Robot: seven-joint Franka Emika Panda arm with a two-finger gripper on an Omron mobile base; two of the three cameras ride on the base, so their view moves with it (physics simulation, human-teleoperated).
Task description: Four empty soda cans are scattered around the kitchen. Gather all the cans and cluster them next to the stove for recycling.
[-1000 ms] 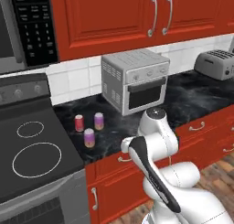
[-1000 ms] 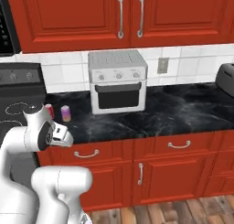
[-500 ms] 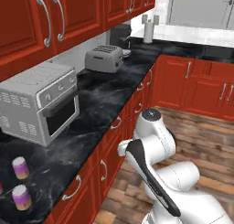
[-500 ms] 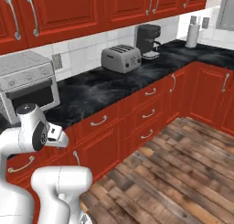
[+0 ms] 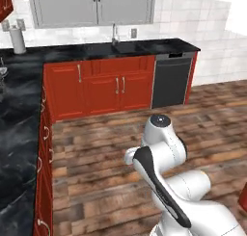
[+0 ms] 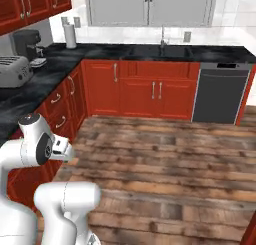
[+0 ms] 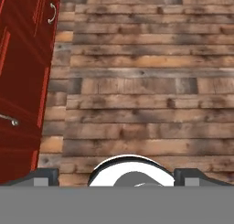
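Fingertips (image 7: pixel 43 177) stand far apart at the bottom corners of the hand view, so the gripper (image 7: pixel 116 178) is spread wide and holds nothing; it touches nothing, pointing down at the wood floor (image 7: pixel 151 81) with a red cabinet front (image 7: pixel 20 77) along the left side. No can or stove can be made out in these views.

From the base views, the arm (image 5: pixel 161 153) is folded up close to the base over the open floor (image 6: pixel 165 159), and nothing lies on the boards before it. A black marbled counter (image 6: pixel 150 51) runs along the far wall above red cabinets (image 6: pixel 135 91), with a faucet (image 6: pixel 162 36) and a dark dishwasher (image 6: pixel 220 94) at its right end. Grey upper cabinets (image 6: pixel 150 6) hang above it on white tile. A paper towel roll (image 6: pixel 70 35) stands at the corner, and on the left counter run (image 5: pixel 17 148) sit a black coffee machine (image 6: pixel 27 44) and a silver toaster (image 6: pixel 15 71), well apart from the arm. A wall outlet (image 6: pixel 187 36) sits beside the faucet. No writing or brand can be read anywhere.
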